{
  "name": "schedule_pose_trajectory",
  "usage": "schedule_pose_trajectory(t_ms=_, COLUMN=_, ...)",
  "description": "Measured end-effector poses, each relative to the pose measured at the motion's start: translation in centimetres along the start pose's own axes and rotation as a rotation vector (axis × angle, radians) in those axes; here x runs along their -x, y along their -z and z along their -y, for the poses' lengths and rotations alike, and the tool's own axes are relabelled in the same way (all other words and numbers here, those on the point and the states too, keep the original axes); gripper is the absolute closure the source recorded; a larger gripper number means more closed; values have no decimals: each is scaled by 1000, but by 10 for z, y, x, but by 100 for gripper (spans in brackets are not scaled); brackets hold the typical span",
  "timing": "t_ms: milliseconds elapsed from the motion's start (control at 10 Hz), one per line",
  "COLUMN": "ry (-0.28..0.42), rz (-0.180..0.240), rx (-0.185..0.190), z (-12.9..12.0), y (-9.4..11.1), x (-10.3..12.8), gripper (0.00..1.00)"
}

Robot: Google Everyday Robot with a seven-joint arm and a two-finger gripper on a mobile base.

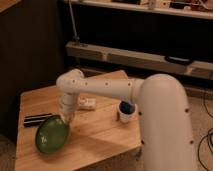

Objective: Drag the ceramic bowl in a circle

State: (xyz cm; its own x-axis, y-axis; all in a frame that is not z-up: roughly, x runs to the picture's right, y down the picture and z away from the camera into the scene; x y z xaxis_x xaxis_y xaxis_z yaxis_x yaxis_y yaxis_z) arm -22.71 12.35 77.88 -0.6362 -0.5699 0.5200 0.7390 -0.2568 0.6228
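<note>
I am watching the gripper (pixel 67 118) at the end of the white arm (pixel 105 89), which is reaching across the wooden table (pixel 100 141) toward its left front part as the camera sees it. The gripper is sitting right at the upper right rim of the ceramic bowl (pixel 52 135), and it is clenched on that rim. The bowl is hanging tilted over the table near the left front corner, so from the gripper its body is lying down and to the left in the picture, toward the table edge. Being round, it is offering no long axis to line up with. A flat black object (pixel 37 120) is lying just beside the bowl on its far side, a white packet (pixel 86 103) is sitting just behind the gripper, and a small white cup (pixel 126 111) with blue inside is standing well apart to the right. I am judging that the coming arc is needing to curve back toward the middle of the table, since there is little room on the bowl's outer side
</note>
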Motion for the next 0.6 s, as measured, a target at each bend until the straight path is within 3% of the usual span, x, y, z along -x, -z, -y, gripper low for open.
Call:
schedule_pose_trajectory(t_ms=100, ry=-24, rz=8, rx=9, z=-16, y=12, x=-22, gripper=100)
schedule_pose_trajectory(t_ms=300, ry=-66, rz=6, rx=9, z=-41, y=21, x=-42, gripper=100)
schedule_pose_trajectory(t_ms=600, ry=-140, rz=-7, rx=-2, z=-68, y=26, x=-28, gripper=100)
